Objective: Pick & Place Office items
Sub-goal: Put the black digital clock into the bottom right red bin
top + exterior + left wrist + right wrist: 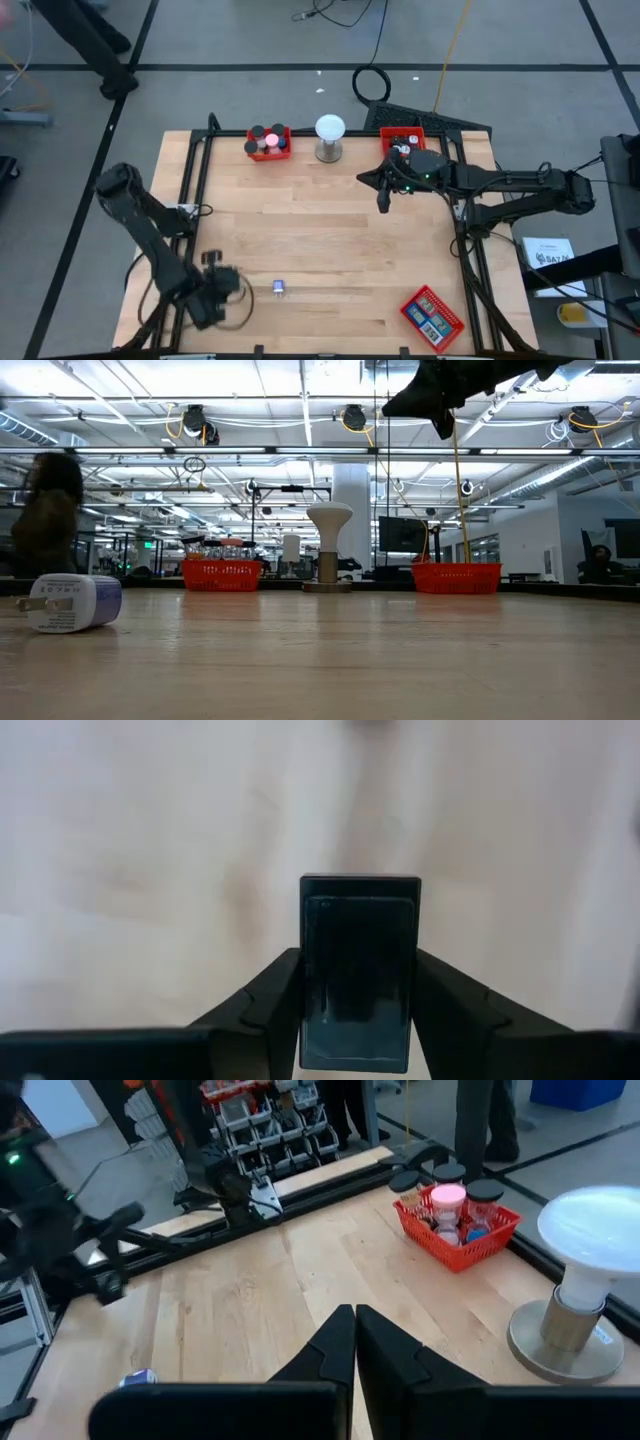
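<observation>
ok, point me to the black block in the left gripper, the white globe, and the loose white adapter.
black block (358, 975), left wrist view, top face
white globe (330, 127), high view, dome
white adapter (75, 603), low view, side

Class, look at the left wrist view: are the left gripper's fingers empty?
No: the left gripper has a black rectangular block clamped between its fingers, above the wooden table.

clear: table centre, in front of globe (330, 137) | obstacles: red trays (268, 143) flanking globe; white block (279, 288) well before it
</observation>
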Available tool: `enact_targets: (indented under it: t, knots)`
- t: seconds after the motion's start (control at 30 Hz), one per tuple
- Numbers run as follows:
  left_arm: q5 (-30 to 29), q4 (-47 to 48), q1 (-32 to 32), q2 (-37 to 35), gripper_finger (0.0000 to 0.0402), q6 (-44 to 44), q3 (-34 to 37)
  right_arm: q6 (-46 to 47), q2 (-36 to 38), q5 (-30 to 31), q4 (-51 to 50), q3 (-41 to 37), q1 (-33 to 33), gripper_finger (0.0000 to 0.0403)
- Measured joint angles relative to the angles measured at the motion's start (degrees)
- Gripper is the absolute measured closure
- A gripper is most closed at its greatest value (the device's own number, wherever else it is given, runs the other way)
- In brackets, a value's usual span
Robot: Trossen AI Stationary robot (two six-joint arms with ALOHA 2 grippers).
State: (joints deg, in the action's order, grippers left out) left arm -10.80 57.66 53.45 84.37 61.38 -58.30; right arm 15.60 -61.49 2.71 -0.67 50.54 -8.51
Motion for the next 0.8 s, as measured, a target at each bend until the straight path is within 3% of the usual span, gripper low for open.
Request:
enact_targets:
  t: [0.17,0.4,0.6,0.7,0.8]
  knots:
    - [-10.33,3.34,-9.83,-7.18,0.0248,-4.02,0.0,-2.38,2.58,-0.01,-1.17,0.0,0.0,0.0399]
    - [-12.55,-10.25,-33.24,-6.8,0.0248,-30.94,-0.02,-3.43,6.5,-0.01,-5.11,0.0,0.0,0.0399]
    - [-4.93,-30.97,-49.78,-2.3,0.0248,-49.92,-0.04,-2.87,9.32,-0.03,-8.15,0.0,0.0,0.0399]
    - [-0.01,-38.2,-54.58,1.99,0.0248,-54.71,-0.05,-2.81,10.47,-0.03,-9.33,0.0,0.37,0.0399]
    - [2.76,-39.53,-57.37,7.42,0.0248,-56.67,-1.89,-2.73,11.06,-0.11,-9.61,0.0,0.39,0.0399]
